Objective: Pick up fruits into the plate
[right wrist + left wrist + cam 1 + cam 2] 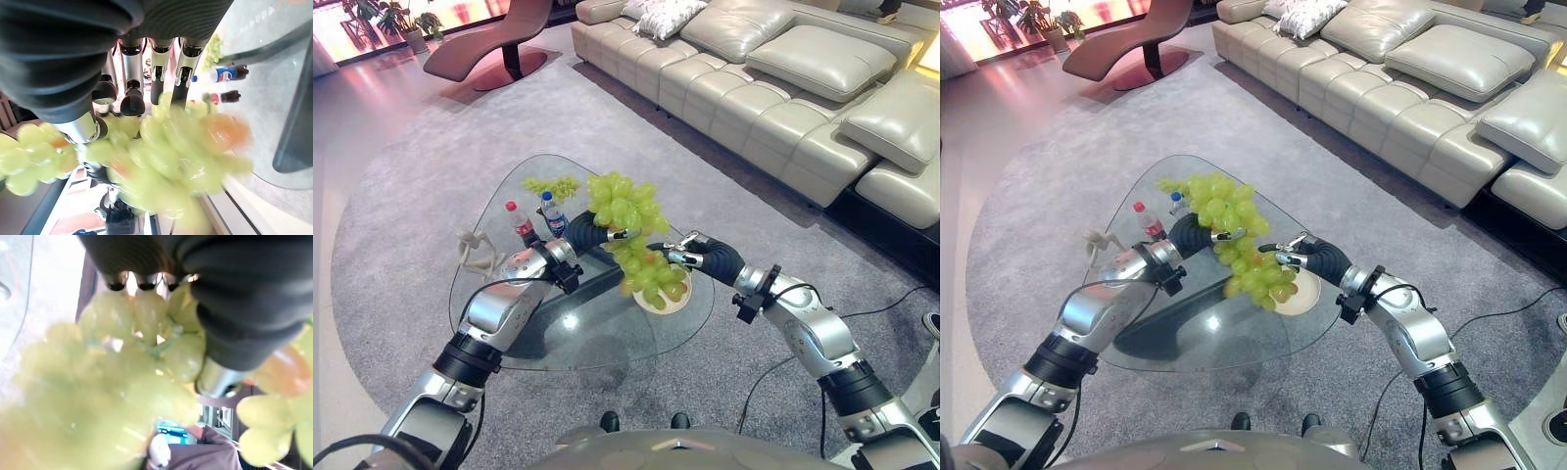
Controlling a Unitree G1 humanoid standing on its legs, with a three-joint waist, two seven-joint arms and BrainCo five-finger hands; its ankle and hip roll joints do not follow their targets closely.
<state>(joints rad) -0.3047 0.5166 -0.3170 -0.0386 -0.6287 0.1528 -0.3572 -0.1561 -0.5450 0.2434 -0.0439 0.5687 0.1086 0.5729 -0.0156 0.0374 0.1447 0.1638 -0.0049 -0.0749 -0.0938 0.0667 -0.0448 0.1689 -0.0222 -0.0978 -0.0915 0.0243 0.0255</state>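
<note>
A big bunch of green grapes [622,206] hangs above the glass table [587,333], and its lower end is well above a pale plate [674,302] at the table's right side. My left hand [589,235] is shut on the bunch near its top; the left wrist view has the fingers [146,281] curled over the grapes [112,382]. My right hand [695,257] comes in from the right with relaxed fingers [129,95] against the lower grapes [166,152]. A few of these grapes are tinged orange [225,132]. A smaller bunch of grapes [551,185] rests on the table's far side.
Two small bottles [521,223] [554,215] stand on the table just left of my left hand, and a wooden figure [478,253] is at the left edge. A long beige sofa [754,88] runs behind on the right, a lounge chair [499,39] far back.
</note>
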